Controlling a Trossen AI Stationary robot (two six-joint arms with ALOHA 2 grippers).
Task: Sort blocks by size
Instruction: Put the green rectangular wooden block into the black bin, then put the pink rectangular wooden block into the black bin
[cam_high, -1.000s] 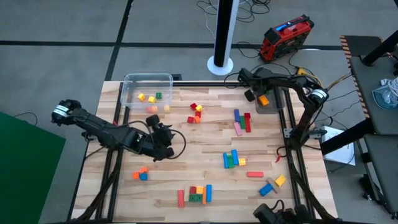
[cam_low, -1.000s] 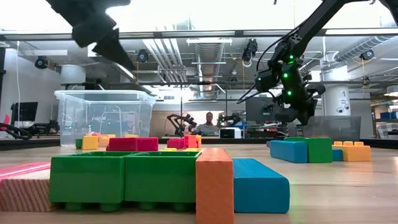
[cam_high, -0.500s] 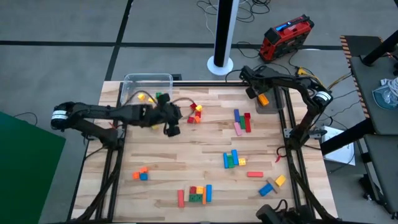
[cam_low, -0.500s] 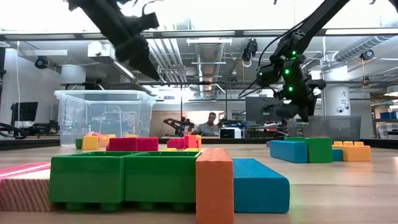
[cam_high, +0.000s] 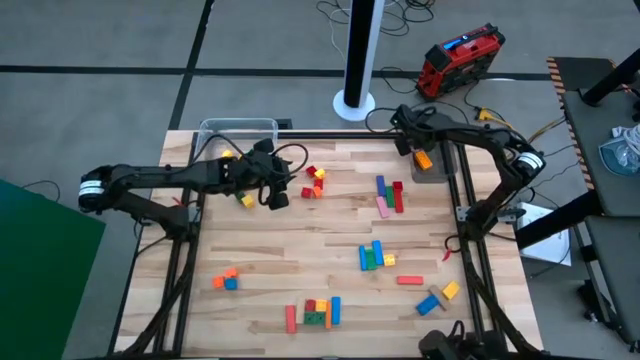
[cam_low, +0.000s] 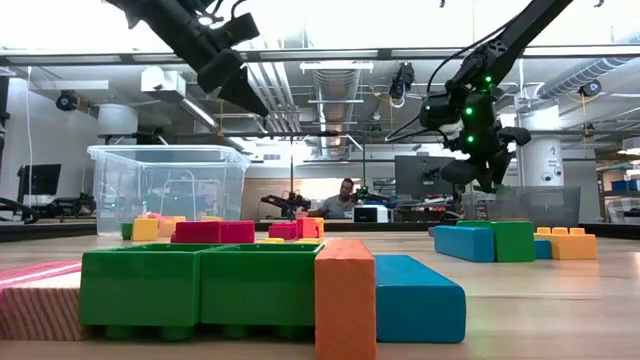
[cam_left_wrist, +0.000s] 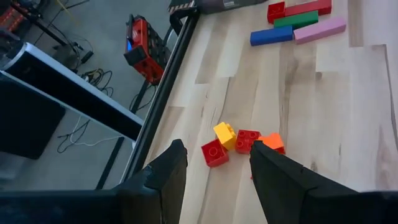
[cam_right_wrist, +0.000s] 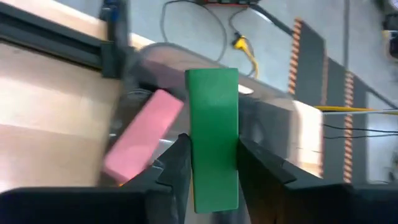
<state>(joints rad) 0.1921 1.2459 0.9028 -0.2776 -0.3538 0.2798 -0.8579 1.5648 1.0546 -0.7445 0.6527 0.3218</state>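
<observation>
A clear tub (cam_high: 236, 133) stands at the far left corner of the wooden bench (cam_high: 300, 230). A red case (cam_high: 458, 60) lies on the floor.

Left arm: extended from the counter's left edge across toward the far centre, forearm roughly level. Left claw (cam_high: 277, 190) is raised clear of the counter, fingers (cam_left_wrist: 168, 171) spread with nothing between them. Right arm: rises from the right side, elbow bent, forearm reaching inward along the far edge. Right claw (cam_high: 409, 147) is raised at the far right corner, fingers (cam_right_wrist: 175, 163) clamped on a green bar (cam_right_wrist: 212, 134) held lengthwise between them.
</observation>
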